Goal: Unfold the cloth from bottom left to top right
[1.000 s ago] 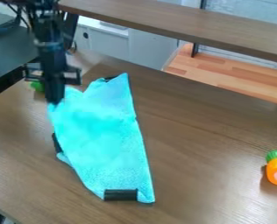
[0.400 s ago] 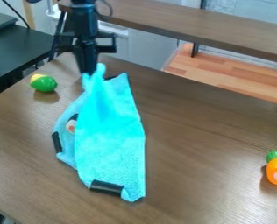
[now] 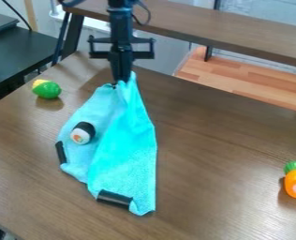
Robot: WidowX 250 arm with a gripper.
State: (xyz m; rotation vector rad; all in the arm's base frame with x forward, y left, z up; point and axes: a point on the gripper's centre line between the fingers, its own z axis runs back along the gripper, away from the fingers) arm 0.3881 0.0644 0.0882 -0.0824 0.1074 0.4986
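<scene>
Brown wood grain, faintly glossy, covers the desk (image 3: pixel 213 183), where a fuzzy turquoise cloth (image 3: pixel 122 164) lies left of the view's middle. The black two-finger claw (image 3: pixel 123 80) grasps its upper end, pinching the fabric into a creased, raised peak. The cloth's long axis runs roughly up and down the view, narrow end pointing up, broader end down. On its left part rests a rounded black-and-white toy sushi roll (image 3: pixel 83 133)

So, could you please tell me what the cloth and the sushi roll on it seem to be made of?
The cloth looks like soft microfibre or terry, matt, judging by its loose folds and fine nap. The sushi roll is probably moulded plastic, given its smooth, rounded, toy-like shape.
</scene>
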